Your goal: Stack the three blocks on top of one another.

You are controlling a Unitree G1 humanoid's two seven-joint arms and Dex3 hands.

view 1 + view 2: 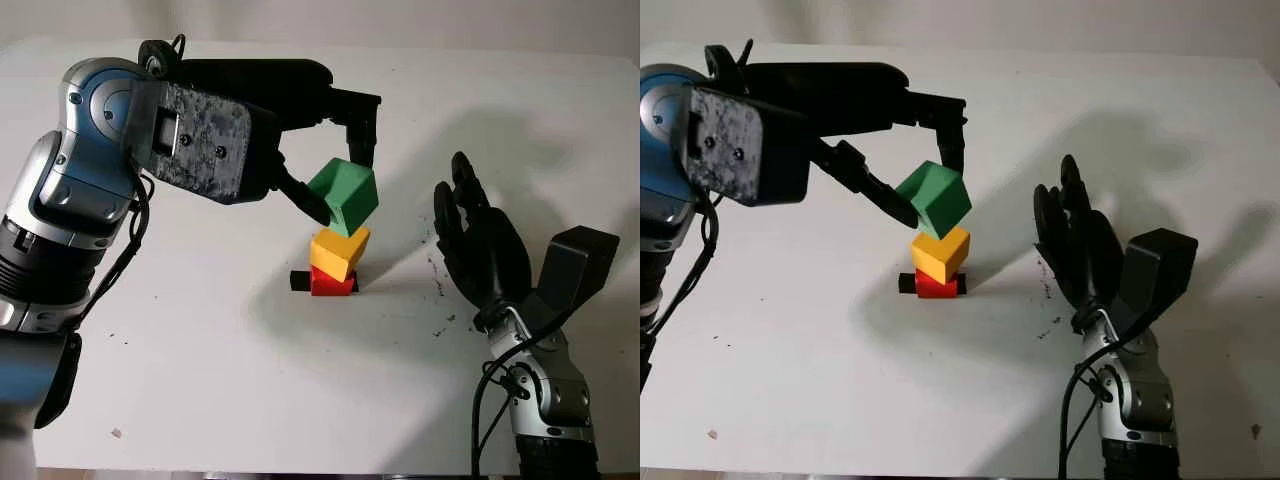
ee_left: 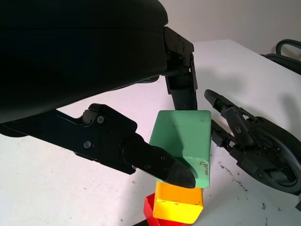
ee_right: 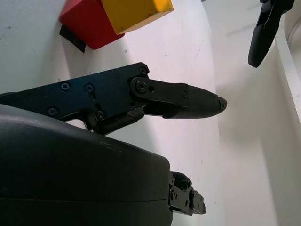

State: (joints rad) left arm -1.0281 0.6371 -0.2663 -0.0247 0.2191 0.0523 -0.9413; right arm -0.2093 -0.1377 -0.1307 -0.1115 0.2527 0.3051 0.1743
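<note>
Left hand (image 1: 335,170) pinches the green block (image 1: 345,196), tilted, on opposite faces above the yellow block (image 1: 339,252) and red block (image 1: 331,283); rigid, seemingly light. Right hand (image 1: 480,240) open nearby.

Three blocks are counted at the frame's centre: one green block (image 1: 344,195), one yellow block (image 1: 339,251) and one red block (image 1: 330,283). Two hands are seen: left hand (image 1: 335,150), right hand (image 1: 480,245).
</note>
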